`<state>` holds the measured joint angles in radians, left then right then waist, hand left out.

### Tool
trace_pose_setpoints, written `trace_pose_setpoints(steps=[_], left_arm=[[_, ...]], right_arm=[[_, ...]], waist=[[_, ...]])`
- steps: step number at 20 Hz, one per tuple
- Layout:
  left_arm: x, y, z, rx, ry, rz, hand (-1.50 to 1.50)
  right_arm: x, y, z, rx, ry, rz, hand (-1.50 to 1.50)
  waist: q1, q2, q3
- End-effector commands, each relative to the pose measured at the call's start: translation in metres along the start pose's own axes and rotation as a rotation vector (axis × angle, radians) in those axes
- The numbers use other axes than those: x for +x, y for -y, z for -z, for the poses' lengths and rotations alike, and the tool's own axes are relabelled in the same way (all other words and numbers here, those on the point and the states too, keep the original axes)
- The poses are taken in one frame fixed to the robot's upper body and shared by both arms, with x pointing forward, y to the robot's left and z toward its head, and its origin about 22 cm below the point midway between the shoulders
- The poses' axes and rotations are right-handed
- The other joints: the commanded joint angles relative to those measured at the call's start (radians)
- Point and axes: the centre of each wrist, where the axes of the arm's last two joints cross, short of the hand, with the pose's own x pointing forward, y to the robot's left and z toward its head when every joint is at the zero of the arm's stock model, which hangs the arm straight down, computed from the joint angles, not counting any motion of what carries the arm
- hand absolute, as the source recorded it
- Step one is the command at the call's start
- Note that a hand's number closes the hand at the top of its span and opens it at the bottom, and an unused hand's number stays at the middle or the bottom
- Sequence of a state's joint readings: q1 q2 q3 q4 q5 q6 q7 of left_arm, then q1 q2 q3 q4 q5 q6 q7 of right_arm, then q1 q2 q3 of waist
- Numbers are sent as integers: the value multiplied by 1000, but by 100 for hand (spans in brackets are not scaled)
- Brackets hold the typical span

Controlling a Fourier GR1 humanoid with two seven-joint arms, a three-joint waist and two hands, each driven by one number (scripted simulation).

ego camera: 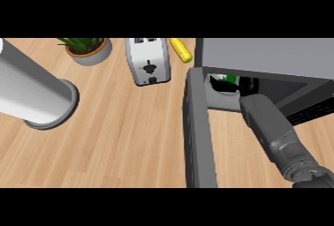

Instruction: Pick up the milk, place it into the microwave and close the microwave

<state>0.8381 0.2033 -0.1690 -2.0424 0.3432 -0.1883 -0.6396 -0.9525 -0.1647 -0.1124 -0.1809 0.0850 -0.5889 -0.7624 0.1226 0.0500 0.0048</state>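
Inside the microwave, at the far right of the counter, my right hand is pushed in through the opening. Its grey forearm runs up from the near right corner. The door stands swung out toward me. That leaves the way in free, and I judge shutting it comes last. The milk shows as a white and green patch at the left of the opening, just within the cavity and right against the dark hand. Whether the hand is clasping it or free of it I cannot tell, because shadow hides that. My left hand is out of sight.
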Motion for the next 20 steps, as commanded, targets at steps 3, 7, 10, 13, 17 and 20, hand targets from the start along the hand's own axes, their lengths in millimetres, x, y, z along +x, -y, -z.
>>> trace_pose_setpoints(steps=[3, 7, 10, 13, 17, 20], left_arm=[[-4, -4, 8, 12, 11, 0, -150], [-3, -7, 6, -10, -2, -14, -150], [-1, -7, 12, -24, -8, -2, -150], [-6, -2, 10, -23, -12, -14, -150], [-6, -9, 12, -40, -17, -17, -150], [-12, -6, 13, -47, -16, -9, -150]], right_arm=[[8, 1, 10, -82, 44, 76, 150], [12, 6, 19, -146, 90, -35, 150], [23, 11, 34, -206, 87, -116, 150], [8, 13, 20, -250, 79, -168, 150], [18, 14, 32, -287, 82, -173, 150], [23, 13, 36, -291, 73, -185, 150]], waist=[[-7, 5, 2], [17, 13, 0], [21, 14, -1], [22, 18, 1], [30, 19, 0], [40, 23, 0]])
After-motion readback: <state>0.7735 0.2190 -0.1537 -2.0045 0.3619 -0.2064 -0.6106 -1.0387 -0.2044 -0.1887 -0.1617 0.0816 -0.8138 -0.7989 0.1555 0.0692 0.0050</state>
